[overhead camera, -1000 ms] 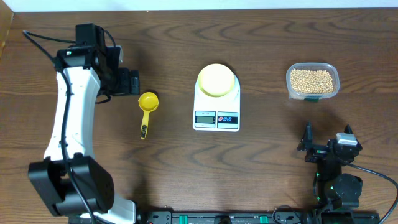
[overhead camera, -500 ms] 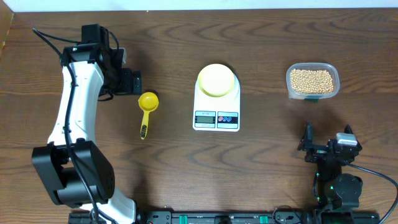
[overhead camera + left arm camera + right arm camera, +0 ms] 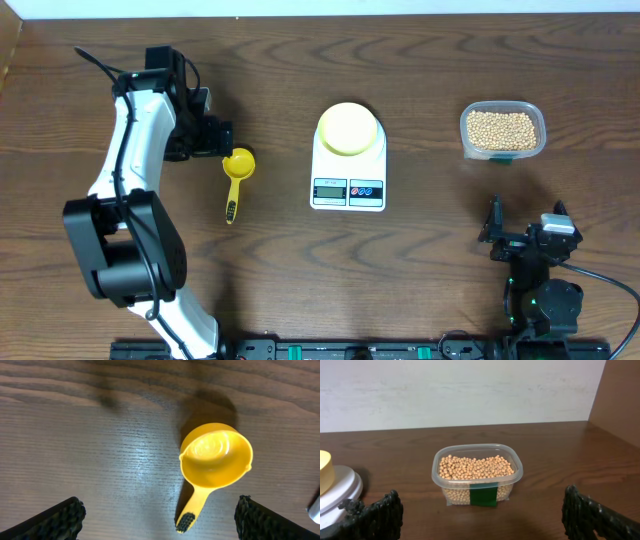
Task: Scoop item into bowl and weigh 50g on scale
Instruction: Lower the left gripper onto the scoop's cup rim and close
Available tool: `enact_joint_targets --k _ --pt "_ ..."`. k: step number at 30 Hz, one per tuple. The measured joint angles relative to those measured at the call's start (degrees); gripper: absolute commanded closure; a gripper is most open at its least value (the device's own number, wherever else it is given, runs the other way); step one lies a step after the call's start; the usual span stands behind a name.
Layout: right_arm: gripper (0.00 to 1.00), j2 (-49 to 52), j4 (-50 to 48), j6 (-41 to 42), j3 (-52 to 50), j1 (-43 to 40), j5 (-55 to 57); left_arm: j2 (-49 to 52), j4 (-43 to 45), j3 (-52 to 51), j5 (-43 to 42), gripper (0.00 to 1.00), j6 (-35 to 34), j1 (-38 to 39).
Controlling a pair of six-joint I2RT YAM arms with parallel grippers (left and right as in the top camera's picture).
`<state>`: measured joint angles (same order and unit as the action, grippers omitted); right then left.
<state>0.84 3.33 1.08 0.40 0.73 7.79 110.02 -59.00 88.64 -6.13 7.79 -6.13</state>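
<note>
Sitting on scale: small round pale yellow-green bowl (image 3: 348,129), on the half of the scale away from the display; its inside shows only a smooth pale surface.
Scale: white rounded-rectangular digital kitchen scale (image 3: 348,180), glossy plastic, grey LCD and two round buttons on the edge nearest the arm bases. It lies flat on the dark wood-grain table (image 3: 420,260).
Tub: clear rectangular plastic tub (image 3: 503,130), rounded corners, green label on one side wall. Well to the right of the scale, level with the bowl.
Beans: small round tan-beige beans (image 3: 502,127), all in the tub, heaped nearly to its rim.
Scoop: bright yellow plastic scoop (image 3: 236,170), round cup facing up, glossy inside, short handle with a dark tip. It lies on the table left of the scale.
Left gripper (image 3: 160,519): left of the scale, over the scoop, black textured fingers spread wide, gripping nothing.
Right gripper (image 3: 482,517): right of the scale on the arm-base side, facing the tub, fingers wide apart, nothing between them.
</note>
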Motion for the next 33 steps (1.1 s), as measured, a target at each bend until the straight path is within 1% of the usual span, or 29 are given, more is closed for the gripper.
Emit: enact_joint_targets --k 11,22,33 --pt "0.01 0.0 0.0 0.0 0.0 0.0 0.0 5.84 1.55 0.0 0.0 0.02 0.0 0.0" --pt "0.01 0.0 0.0 0.0 0.0 0.0 0.0 6.58 5.49 -0.07 0.0 0.02 0.04 0.0" --pt "0.01 0.0 0.0 0.0 0.0 0.0 0.0 6.58 5.7 -0.07 -0.02 0.02 5.84 0.33"
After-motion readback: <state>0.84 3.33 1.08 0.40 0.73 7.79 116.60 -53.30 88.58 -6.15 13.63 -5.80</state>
